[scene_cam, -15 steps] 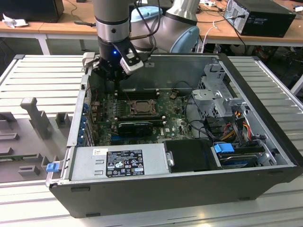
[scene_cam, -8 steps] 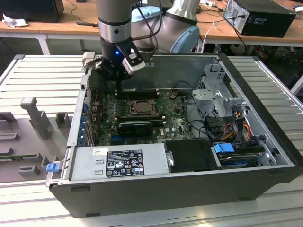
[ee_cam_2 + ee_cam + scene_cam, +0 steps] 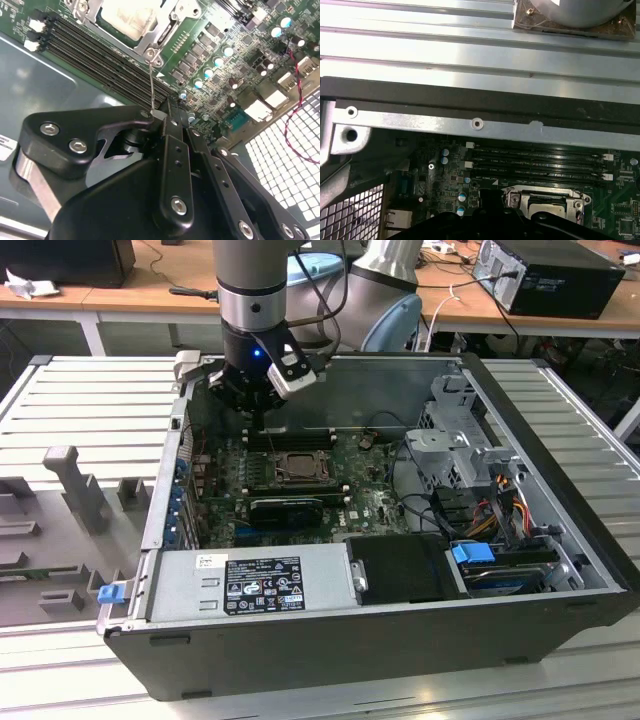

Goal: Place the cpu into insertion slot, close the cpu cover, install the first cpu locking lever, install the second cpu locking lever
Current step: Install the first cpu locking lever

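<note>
- Looking through the second wrist view, I see my black two-fingered gripper [image 3: 159, 113] with its fingers pressed together at the free end of a thin, silver steel-wire locking lever [image 3: 151, 85]. The wire runs from the fingertips to a screw post at the socket's corner.
- In the exterior view the gripper [image 3: 258, 422] hangs inside the open dark-grey metal computer case [image 3: 400, 640]. It is just beside the insertion slot [image 3: 298, 468], a small square black-framed socket on the green motherboard [image 3: 370, 505].
- The cpu [image 3: 125, 20], a thin flat square chip with a pale silver-grey metal face, sits in that slot. The cpu cover [image 3: 169, 27], a thin square metal frame plate with a window in its middle, lies around it, and I judge it to be down.
- Handling, as I judge it: the lever is light, springy and slick, so it could slip from the pads. The bent end, by my fingertips, looks the right place to hold. The chip is light and fragile, best touched at its edges only.
- Counting: one cpu, one cpu cover, one insertion slot, and one lever at my fingertips. I cannot pick out a second lever with certainty. Four long black memory slots [image 3: 535, 162] lie between the socket and the case wall.
</note>
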`<state>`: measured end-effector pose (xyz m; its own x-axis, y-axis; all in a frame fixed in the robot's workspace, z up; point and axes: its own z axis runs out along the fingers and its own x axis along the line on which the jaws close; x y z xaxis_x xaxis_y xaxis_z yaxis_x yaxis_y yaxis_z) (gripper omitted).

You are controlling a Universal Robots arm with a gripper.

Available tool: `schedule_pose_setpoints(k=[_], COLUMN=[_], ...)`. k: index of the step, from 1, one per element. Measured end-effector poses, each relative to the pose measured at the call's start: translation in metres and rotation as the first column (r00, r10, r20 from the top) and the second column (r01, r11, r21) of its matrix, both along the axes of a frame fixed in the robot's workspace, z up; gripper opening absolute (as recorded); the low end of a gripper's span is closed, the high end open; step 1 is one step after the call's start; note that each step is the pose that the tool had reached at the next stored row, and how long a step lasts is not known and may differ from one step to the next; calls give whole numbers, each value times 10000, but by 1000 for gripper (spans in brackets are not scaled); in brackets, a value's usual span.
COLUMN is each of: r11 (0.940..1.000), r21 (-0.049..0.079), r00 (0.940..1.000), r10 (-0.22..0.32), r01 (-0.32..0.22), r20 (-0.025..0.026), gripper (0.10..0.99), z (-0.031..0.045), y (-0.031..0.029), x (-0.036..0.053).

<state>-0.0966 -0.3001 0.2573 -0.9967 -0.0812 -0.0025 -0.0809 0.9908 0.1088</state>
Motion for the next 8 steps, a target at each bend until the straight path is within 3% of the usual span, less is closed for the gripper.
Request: schedule_pose_setpoints(k=[8], r11=[10000], r21=[0], r00=[10000], r10=[1], r01=[-1], r20=[-1], gripper=[106], z=[-4], y=[0], x=[92])
